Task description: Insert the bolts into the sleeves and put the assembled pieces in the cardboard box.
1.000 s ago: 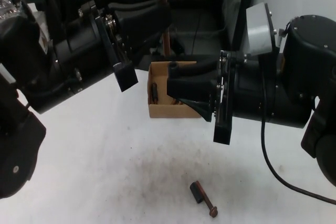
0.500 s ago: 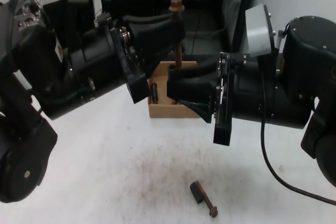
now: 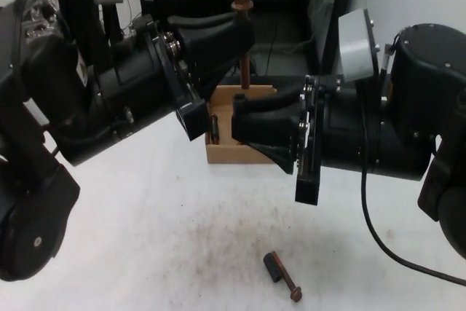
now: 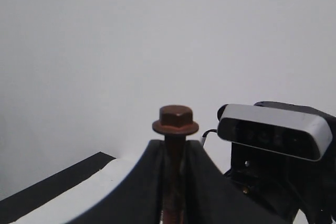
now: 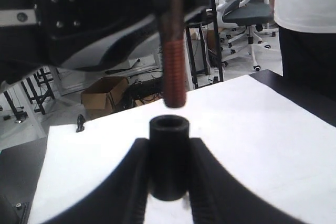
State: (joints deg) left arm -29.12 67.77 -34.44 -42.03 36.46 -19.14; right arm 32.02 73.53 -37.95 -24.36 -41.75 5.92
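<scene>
My left gripper point(image 3: 240, 34) is shut on a rusty bolt point(image 3: 243, 41), held upright with its hex head point(image 4: 175, 119) on top. My right gripper point(image 3: 240, 111) is shut on a black sleeve point(image 5: 169, 163), bore facing up. The bolt's threaded end point(image 5: 173, 72) hangs just above the sleeve's opening, apart from it. Both are held in the air over the cardboard box point(image 3: 240, 155), which stands at the back edge of the bench and holds a dark assembled piece point(image 3: 215, 126). Another bolt in a sleeve point(image 3: 282, 274) lies on the white bench near the front.
The bulky bodies of both arms point(image 3: 87, 100) point(image 3: 393, 129) crowd the space over the bench's middle. The right arm's camera housing point(image 4: 275, 129) sits close to the bolt. Office chairs and a person point(image 5: 307, 24) are in the room behind.
My left arm has shifted slightly right, carrying the bolt a short way to a spot directly over the sleeve. The right arm barely shifted.
</scene>
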